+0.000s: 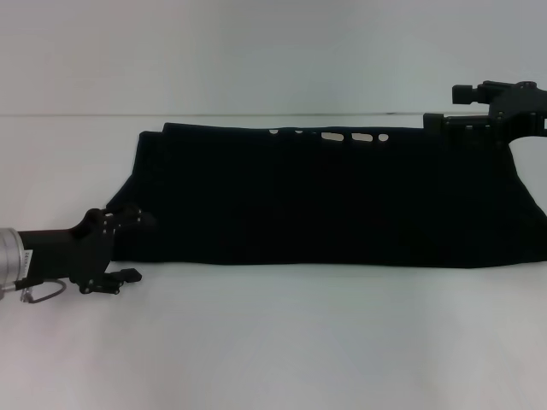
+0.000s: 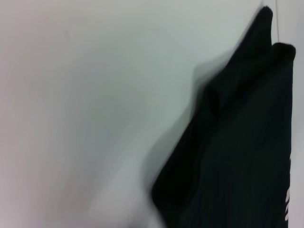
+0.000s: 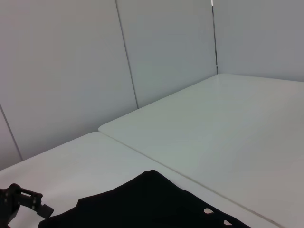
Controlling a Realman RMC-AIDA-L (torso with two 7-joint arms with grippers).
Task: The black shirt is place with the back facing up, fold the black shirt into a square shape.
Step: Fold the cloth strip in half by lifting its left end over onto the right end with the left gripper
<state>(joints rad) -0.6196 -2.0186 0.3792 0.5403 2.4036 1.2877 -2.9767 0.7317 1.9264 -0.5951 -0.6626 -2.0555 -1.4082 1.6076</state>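
Observation:
The black shirt (image 1: 333, 196) lies flat on the white table (image 1: 282, 342) as a long folded band running left to right. Bits of white lettering (image 1: 359, 137) peek out along its far edge. My left gripper (image 1: 141, 248) stands open at the band's near left corner, its upper finger against the cloth edge and nothing between the fingers. My right gripper (image 1: 440, 104) hovers open at the far right corner, pointing left. The left wrist view shows a folded corner of the shirt (image 2: 237, 152). In the right wrist view the shirt's far left corner (image 3: 152, 190) shows, with the left gripper (image 3: 19, 204) beyond it.
A second white table (image 3: 213, 123) adjoins the first along a seam (image 3: 142, 152) behind the shirt. Grey wall panels (image 3: 71, 71) close off the back. Bare tabletop stretches between the shirt and the near edge.

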